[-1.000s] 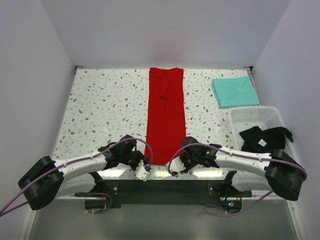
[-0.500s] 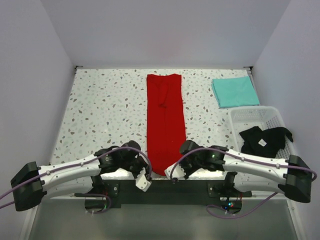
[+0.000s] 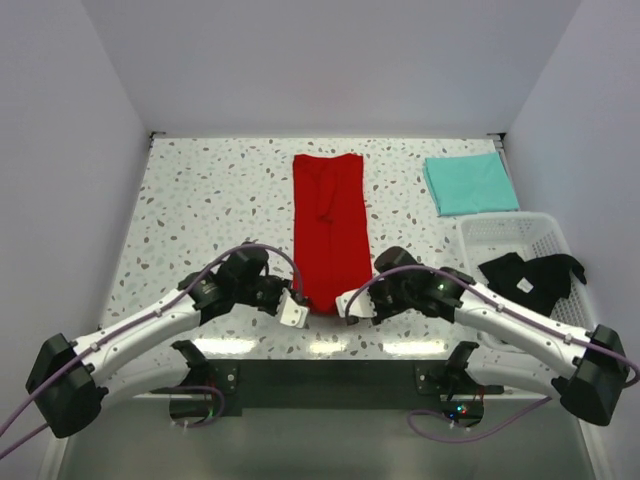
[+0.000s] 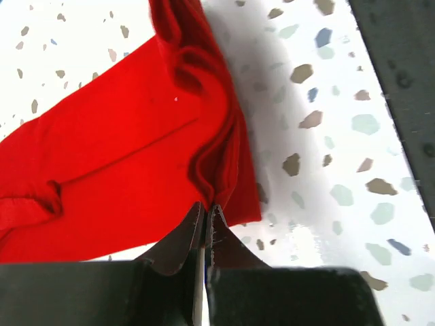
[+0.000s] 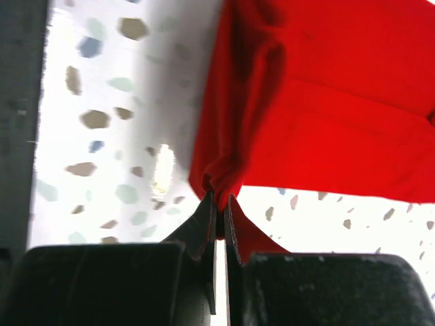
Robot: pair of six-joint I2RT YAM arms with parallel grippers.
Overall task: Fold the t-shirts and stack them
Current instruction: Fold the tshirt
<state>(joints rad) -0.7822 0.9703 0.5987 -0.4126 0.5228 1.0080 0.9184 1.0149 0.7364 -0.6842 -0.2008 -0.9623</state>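
Red t-shirt [image 3: 327, 225] hem now farther back

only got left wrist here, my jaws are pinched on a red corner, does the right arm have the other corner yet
Observer: Yes. The right arm's jaws are shut on the opposite near corner of the red t-shirt.
Operator: where are the other shirts
Observer: The mint-teal t-shirt lies folded at the table's far right. The black t-shirt sits crumpled in the white basket just nearer than it.
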